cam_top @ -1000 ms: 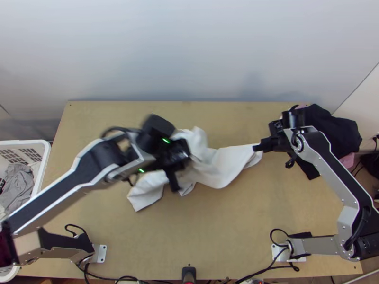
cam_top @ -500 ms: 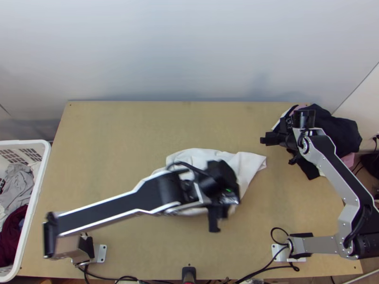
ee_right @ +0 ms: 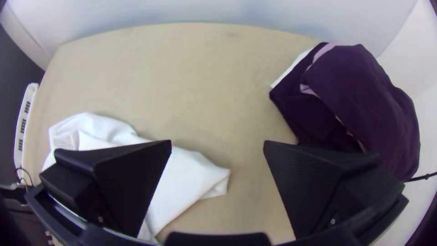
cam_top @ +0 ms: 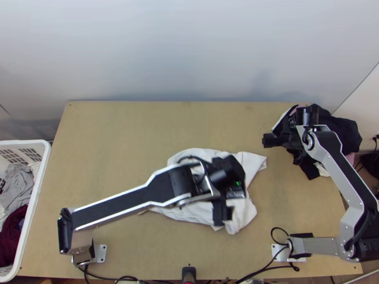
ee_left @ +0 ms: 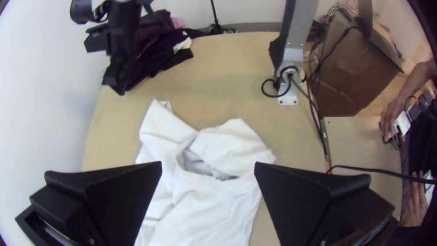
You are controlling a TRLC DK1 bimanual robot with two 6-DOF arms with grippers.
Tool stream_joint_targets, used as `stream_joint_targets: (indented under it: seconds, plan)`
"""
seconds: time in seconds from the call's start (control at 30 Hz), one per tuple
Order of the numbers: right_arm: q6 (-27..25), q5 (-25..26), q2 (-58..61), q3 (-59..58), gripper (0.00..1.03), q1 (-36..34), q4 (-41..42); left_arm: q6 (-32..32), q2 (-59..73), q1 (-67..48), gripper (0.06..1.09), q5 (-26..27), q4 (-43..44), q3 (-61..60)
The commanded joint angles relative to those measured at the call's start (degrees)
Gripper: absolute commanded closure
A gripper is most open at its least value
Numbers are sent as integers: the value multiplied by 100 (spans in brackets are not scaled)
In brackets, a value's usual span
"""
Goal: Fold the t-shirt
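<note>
Unfolded t-shirt, folding not yet begun.
In the top view, the white t-shirt [cam_top: 245,215] lies rumpled near the middle of the table [cam_top: 142,123], partly below the left gripper [cam_top: 221,215]. The right gripper [cam_top: 266,140] is beside the dark clothes pile [cam_top: 337,128], apart from the shirt. In the left wrist view, this gripper's fingers are wide apart and pinch no cloth; between them appears an opening [ee_left: 207,166], probably the neck. In the right wrist view, the fingers are also wide and empty, and a cloth corner [ee_right: 218,177] lies loose. I judge that flattening and all folds are left.
</note>
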Motion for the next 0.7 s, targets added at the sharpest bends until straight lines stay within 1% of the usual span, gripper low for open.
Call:
stream_joint_targets:
  seconds: [0.0,0.03,0.1,0.2,0.23,0.27,0.33,0.43,0.53,0.6,0.67]
  plan:
    - [-585,-83,-515,415,6,683,-1655,228,-212,975,10,143,-896,39]
    - [-760,-83,-638,415,6,779,-1892,307,-300,1230,11,240,-984,-40]
    - [-1068,-83,-893,415,6,920,-2411,465,-476,1731,11,266,-1115,-277]
    - [-1402,-83,-1253,547,7,1078,-3114,693,-722,2443,11,346,-1177,-752]
    - [-1481,-83,-1341,626,7,1184,-3351,720,-783,2680,11,451,-1177,-937]
    - [-1516,-83,-1429,705,7,1342,-3579,764,-836,2909,11,574,-1159,-1130]
    - [-1604,-83,-1587,758,7,1843,-3905,825,-968,3234,11,644,-1045,-1569]
    - [-1701,-83,-1675,697,7,2607,-4019,834,-1214,3577,11,644,-667,-2158]
    - [-1701,-74,-1420,609,7,3398,-4019,772,-1416,3823,11,750,-544,-2448]
    - [-1701,-74,-1122,574,7,3724,-3975,729,-1610,3955,11,820,-474,-2598]
    - [-1674,-92,-805,582,7,3882,-3808,685,-1768,4060,11,847,-474,-2659]
